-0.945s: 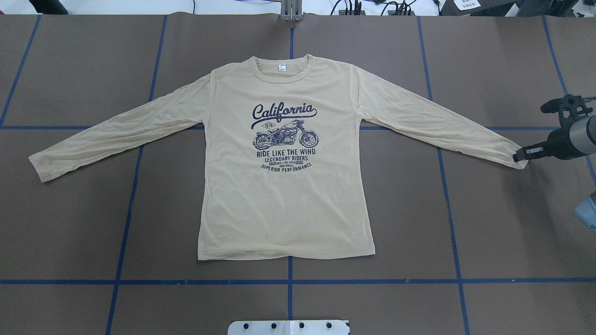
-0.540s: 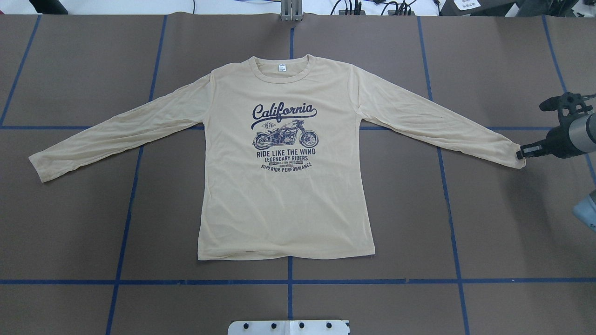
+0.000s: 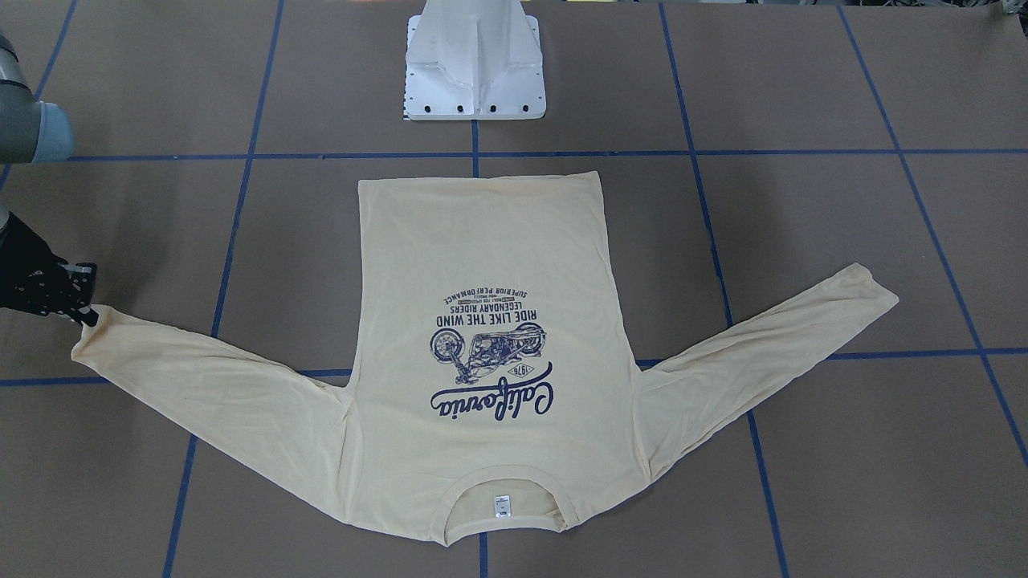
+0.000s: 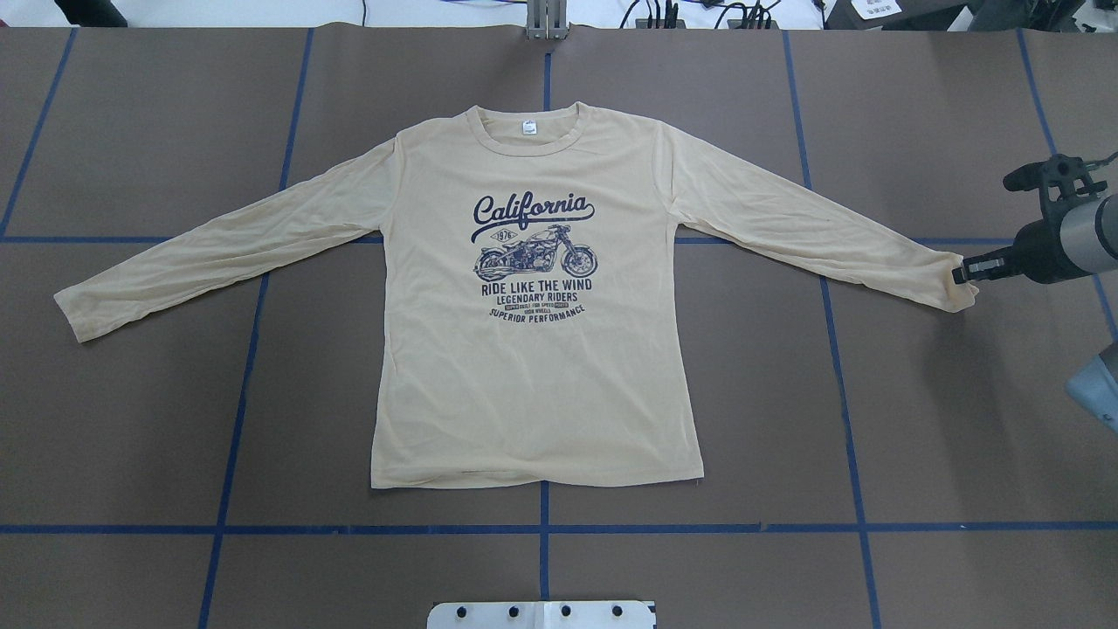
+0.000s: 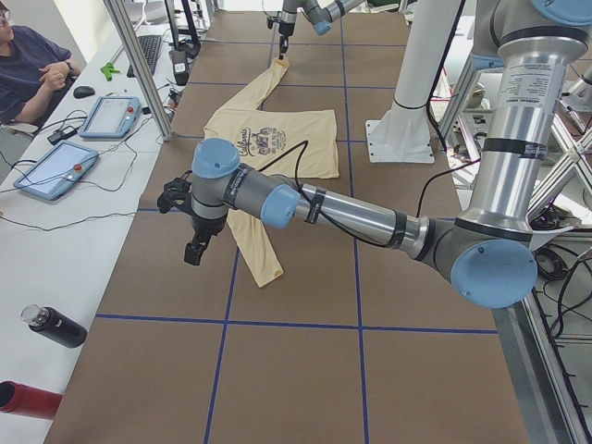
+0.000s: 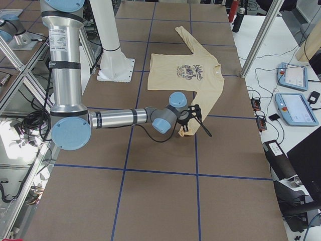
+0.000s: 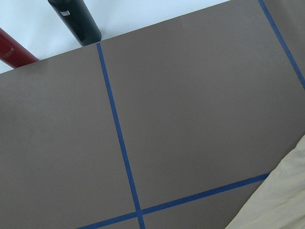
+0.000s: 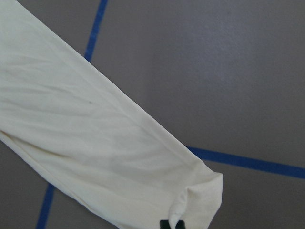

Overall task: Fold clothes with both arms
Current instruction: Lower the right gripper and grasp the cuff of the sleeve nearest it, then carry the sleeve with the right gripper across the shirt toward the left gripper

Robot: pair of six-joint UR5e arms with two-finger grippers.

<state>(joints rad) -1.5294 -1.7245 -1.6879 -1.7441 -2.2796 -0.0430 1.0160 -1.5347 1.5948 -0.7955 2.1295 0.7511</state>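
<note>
The left gripper [image 5: 192,252] hangs near the left cuff; I cannot tell how its jaws stand. The cream shirt [image 4: 533,393] lies flat on the table [image 4: 131,437], printed "California", "1976", "RIDE LIKE THE WIND", "LEGENDARY RIDERS", "SUPERIOR PERFORMANCE". The right gripper [image 4: 963,273] is pinched closed on its right cuff.

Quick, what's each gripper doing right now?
Left gripper: holding nothing; cannot tell how its jaws stand, only the side view shows it.
Right gripper: closed on the cuff of the pale cream-yellow long-sleeved shirt.
</note>
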